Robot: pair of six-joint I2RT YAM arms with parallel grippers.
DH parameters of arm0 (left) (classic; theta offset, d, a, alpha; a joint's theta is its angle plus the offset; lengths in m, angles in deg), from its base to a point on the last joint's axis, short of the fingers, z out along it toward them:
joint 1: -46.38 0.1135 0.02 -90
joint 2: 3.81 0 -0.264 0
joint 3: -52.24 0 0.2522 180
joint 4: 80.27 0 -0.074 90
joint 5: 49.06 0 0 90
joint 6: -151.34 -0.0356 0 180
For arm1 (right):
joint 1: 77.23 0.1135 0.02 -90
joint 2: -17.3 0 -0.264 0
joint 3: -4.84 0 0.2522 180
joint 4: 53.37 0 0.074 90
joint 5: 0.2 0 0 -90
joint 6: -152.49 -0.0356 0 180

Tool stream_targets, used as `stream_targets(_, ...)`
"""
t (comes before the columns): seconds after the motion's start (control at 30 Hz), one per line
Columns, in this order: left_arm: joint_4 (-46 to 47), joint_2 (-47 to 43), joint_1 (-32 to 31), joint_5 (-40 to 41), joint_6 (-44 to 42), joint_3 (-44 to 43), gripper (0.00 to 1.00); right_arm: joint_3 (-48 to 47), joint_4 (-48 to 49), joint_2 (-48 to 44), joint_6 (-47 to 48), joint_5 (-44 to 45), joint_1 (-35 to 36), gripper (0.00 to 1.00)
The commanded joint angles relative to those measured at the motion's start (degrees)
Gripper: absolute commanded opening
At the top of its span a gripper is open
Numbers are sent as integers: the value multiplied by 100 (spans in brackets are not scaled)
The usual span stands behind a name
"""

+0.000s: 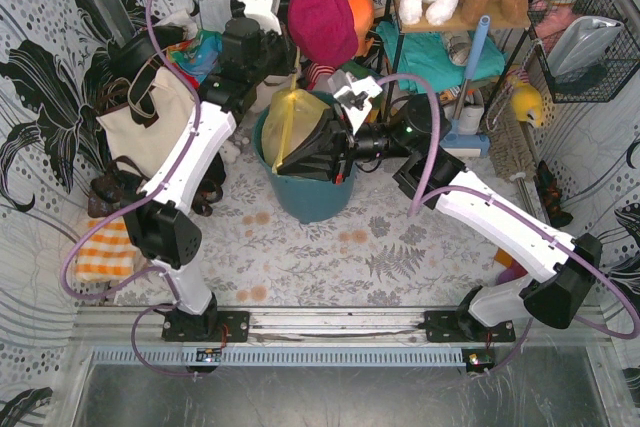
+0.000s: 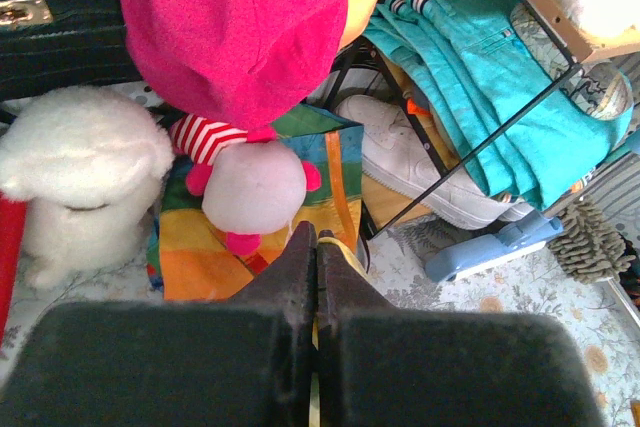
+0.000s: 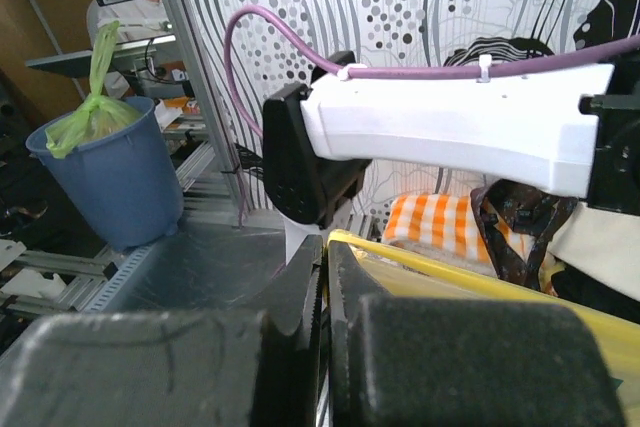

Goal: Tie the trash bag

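Where the left gripper (image 2: 318, 277) is: above the back-left of the bin, jaws closed, pinching a sliver of yellow plastic.
Trash bag (image 1: 290, 119): centre, sitting in a teal bin (image 1: 310, 202), its top pulled up to a peak.
Right gripper (image 3: 322, 297): at the bag's near edge, jaws closed on yellow film.
Step in hand: probably drawing two flaps out for a knot. Keep both pinches firm and pull gently, since thin film may tear.
Left side: cream tote bag (image 1: 150, 122), checked cloth (image 1: 105, 247).
Behind: plush toys (image 1: 322, 17) crowd the left arm.
Right side: shelf (image 1: 450, 22) and brush (image 1: 515, 132), near the right arm.
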Motion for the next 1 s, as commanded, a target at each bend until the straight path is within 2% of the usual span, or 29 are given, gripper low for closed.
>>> stream_targets(0.0, 255, 566, 224, 331, -63, -425, 0, -241, 783, -317, -501, -1138, 229, 0)
stream_targets(0.23, 346, 908, 266, 467, -79, -311, 0, 1140, 459, -743, -345, -344, 232, 0)
stream_targets(0.43, 562, 1102, 302, 531, -46, -63, 0, 2353, 1167, -840, -942, 16, 227, 0)
stream_targets(0.57, 386, 1215, 364, 497, 6, -296, 0, 2227, 1188, -886, -986, -64, 231, 0)
stream_targets(0.8, 425, 762, 365, 558, 61, -709, 0, 1099, 431, -995, -523, -216, 234, 0)
stream_targets(0.97, 254, 1031, 373, 658, -15, -942, 0, 1560, 905, -1168, -950, -219, 240, 0)
